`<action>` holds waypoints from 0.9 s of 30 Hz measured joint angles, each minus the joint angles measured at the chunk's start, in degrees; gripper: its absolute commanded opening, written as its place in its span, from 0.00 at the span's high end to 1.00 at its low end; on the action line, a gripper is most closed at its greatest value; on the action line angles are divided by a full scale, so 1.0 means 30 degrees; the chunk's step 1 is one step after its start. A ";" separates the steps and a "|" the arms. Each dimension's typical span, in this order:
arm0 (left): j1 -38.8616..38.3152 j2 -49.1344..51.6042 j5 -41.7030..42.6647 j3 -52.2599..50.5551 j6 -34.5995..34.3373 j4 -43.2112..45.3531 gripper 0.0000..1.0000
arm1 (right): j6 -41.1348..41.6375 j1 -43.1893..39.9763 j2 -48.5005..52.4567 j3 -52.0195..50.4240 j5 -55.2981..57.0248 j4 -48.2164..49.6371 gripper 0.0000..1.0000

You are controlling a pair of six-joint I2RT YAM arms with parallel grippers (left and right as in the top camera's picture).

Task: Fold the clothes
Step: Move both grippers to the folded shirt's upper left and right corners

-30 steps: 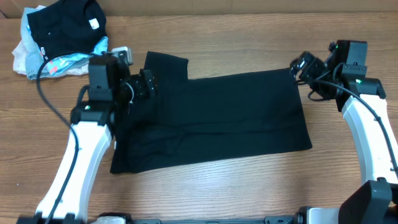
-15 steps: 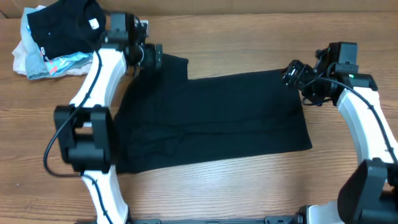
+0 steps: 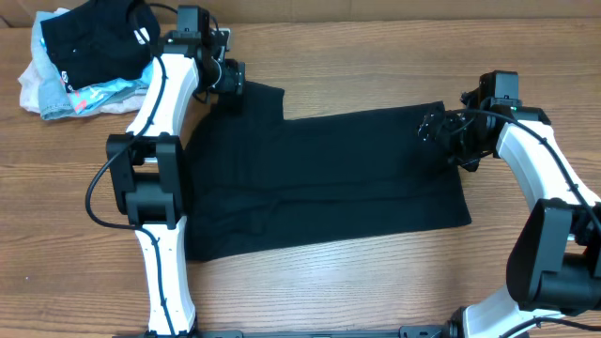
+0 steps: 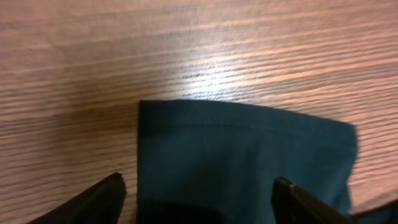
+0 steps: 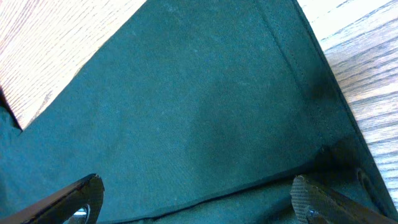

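**Robot-manipulation lab bench, as I view it from my remote station.** A wood-grain table [image 3: 310,282] carries one black garment [image 3: 329,178] spread flat, which I take as landmark. Two white jointed arms with black housings flank it: the left arm [image 3: 164,94] reaches past its far-left corner, and the right arm [image 3: 549,164] bends over its right edge. A loose black cable [image 3: 91,192] loops just left of the garment. A heap of mixed clothes [image 3: 75,56] lies beyond its far-left corner.

Left arm [image 3: 165,89] extends far forward, left gripper [image 3: 232,77] spread wide. Right arm [image 3: 533,155] bends inward, right gripper [image 3: 432,126] likewise spread wide.
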 measured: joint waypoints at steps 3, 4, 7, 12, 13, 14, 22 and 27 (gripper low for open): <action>0.0095 0.0466 -0.0036 0.0000 0.0036 0.0022 0.17 | 0.0000 0.0000 0.0000 0.0000 0.0000 -0.0022 0.00; 0.0117 0.0590 -0.0153 0.0000 0.0051 0.0044 0.18 | 0.0000 0.0000 0.0000 0.0000 0.0000 -0.0029 0.00; 0.0262 0.0896 -0.0510 0.0000 0.0058 0.0066 0.18 | -0.0051 0.0007 0.0000 0.0000 -0.0007 -0.0109 0.00; 0.0605 0.1086 -0.0823 0.0000 0.0102 0.0160 0.27 | -0.0270 0.0007 0.0000 0.0000 0.0000 -0.0153 0.00; 0.0619 0.1093 -0.0838 0.0000 0.0109 0.0204 0.28 | -0.0291 0.0000 0.0000 0.0000 -0.0007 -0.0153 0.00; 0.0692 0.1093 -0.0882 0.0000 0.0124 0.0226 0.28 | -0.0321 0.0000 0.0000 0.0000 -0.0015 -0.0153 0.00; 0.0561 0.1100 -0.0962 0.0000 0.0488 0.0262 0.32 | -0.0423 0.0000 0.0000 0.0000 0.0029 -0.0131 0.00; 0.0539 0.1100 -0.0962 0.0000 0.0605 0.0255 0.33 | -0.0437 0.0000 0.0000 0.0000 0.0051 0.0102 0.00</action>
